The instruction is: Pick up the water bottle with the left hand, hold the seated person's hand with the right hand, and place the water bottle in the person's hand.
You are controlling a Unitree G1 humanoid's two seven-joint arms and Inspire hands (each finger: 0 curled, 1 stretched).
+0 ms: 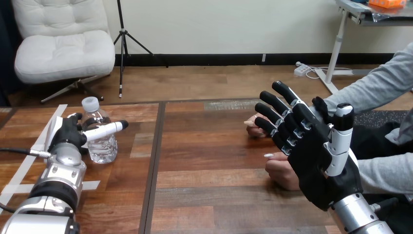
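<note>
At the wooden table [209, 161], the robot's left arm reaches in from the near left corner. Its left hand [68, 134] is set against the left side of the water bottle [102, 146]. From here I cannot tell whether it has a grip on the bottle or merely rests beside it. The clear bottle stands upright on the table's left panel, white cap on, near strips of white tape [51, 127] stuck to the wood.

Across the bare middle of the table, two hands of the seated person lie on the right side. The person's farther hand [253, 129] lies loosely closed on the wood. The person's nearer hand [282, 173] lies just in front of it. Both are well apart from the bottle.

The robot's right hand [316, 165] is raised directly in front of them, wide open, its fingers [275, 103] straight and fanned toward the upper left. It covers part of both of the person's hands and is curled round neither. Whether it touches them I cannot tell.
</note>
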